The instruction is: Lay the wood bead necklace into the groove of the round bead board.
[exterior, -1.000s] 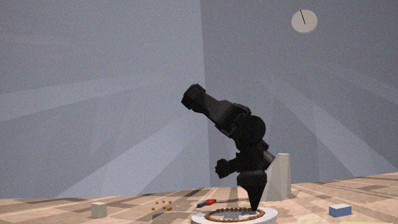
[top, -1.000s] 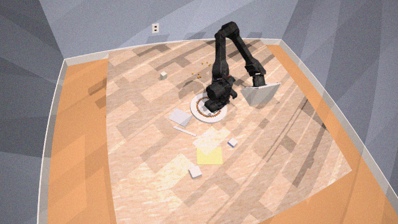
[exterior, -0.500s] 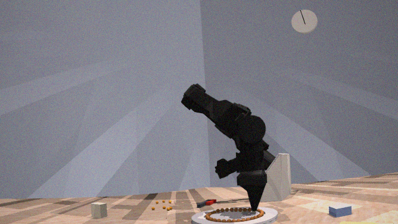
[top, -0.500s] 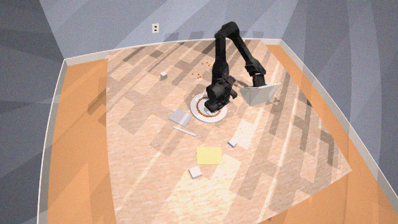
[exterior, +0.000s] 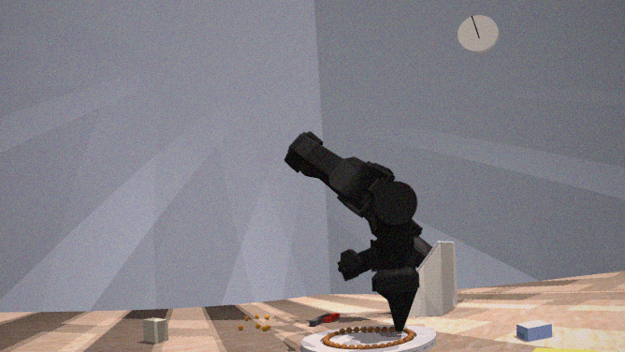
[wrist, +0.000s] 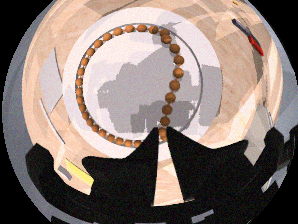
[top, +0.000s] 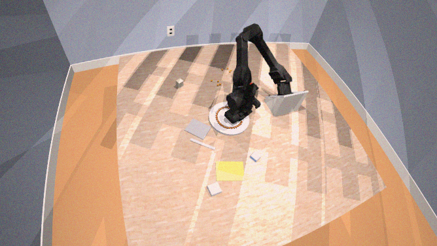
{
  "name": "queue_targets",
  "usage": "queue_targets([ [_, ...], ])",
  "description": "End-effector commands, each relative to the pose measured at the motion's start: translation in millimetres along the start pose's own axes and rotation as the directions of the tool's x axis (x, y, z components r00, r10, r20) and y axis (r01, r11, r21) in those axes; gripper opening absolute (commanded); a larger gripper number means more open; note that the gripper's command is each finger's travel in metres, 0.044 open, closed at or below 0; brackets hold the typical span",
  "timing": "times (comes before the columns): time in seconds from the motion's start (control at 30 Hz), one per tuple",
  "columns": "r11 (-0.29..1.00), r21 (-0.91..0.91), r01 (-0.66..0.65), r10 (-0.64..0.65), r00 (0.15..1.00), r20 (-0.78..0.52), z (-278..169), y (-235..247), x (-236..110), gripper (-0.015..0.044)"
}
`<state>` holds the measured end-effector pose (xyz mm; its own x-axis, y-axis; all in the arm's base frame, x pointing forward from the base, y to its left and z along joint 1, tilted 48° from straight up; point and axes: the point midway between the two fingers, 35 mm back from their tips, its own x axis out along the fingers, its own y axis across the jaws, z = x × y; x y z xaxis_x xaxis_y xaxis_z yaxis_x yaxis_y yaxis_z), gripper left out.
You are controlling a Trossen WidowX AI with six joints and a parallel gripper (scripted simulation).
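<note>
Now my gripper (wrist: 162, 130) pinches the necklace (wrist: 174, 76), looped on the board (wrist: 200, 63); only the outside view shows the wall clock (exterior: 477, 33).

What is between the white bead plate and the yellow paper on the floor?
In the top view, a thin white stick lies on the floor between the round bead board and the yellow sheet, a bit left of the straight line.

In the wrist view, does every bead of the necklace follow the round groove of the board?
No: the wood bead necklace curves round one side, but on the other a bead run cuts straight across the round bead board to the gripper.
</note>
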<state>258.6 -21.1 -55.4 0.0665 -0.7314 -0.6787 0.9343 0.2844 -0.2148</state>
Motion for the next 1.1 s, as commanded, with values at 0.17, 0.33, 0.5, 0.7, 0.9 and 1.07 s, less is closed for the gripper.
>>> queue_targets([
  [0.17, 1.000, -0.007, 0.004, -0.004, 1.000, 0.003, 0, -2, -6, 0.0000],
  [0.33, 1.000, -0.008, 0.005, -0.005, 1.000, 0.003, -1, -4, -6, 0.0000],
  [0.5, 1.000, -0.008, 0.005, -0.005, 1.000, 0.003, -6, -14, -6, 0.0000],
  [0.7, 1.000, -0.008, 0.005, -0.005, 1.000, 0.003, -6, -14, -4, 0.0000],
  [0.9, 1.000, -0.008, 0.005, -0.005, 1.000, 0.003, -6, -14, 2, 0.0000],
  [1.07, 1.000, 0.000, -0.002, 0.002, 1.000, 0.002, -5, -11, -1, 0.0053],
])
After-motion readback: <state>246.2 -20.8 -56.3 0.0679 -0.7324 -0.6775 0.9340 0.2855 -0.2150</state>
